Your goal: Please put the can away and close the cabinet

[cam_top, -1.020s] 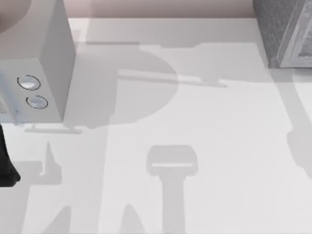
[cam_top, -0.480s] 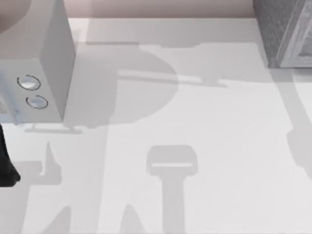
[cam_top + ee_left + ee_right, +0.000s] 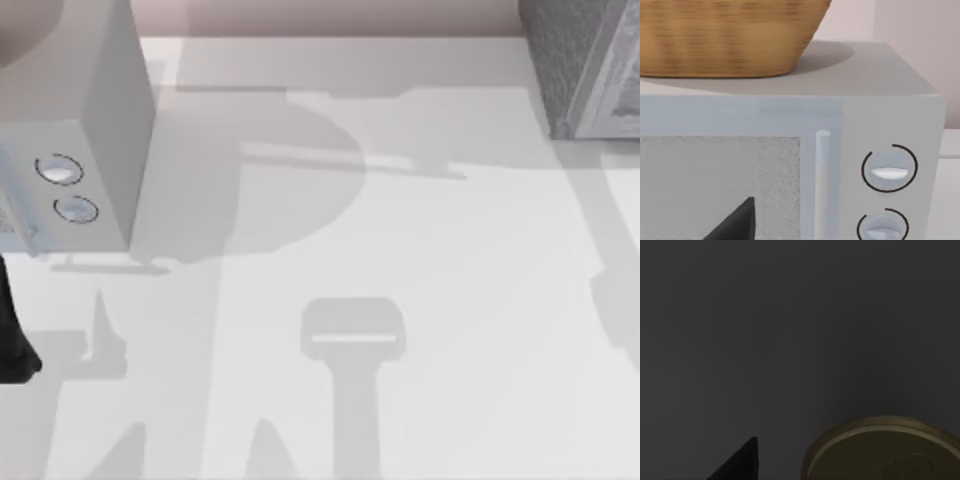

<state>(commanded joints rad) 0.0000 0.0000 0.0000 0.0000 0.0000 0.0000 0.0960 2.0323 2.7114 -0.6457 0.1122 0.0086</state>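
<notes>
The left arm is waiting at the desk's left edge facing a microwave topped by a basket, while the can's gold lid is showing in the dark right wrist view; pincer openings cannot be told.

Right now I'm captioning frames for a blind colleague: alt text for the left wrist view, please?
A grey microwave seen front-on, door shut, two round knobs beside its vertical handle. A wicker basket sits on top.
</notes>
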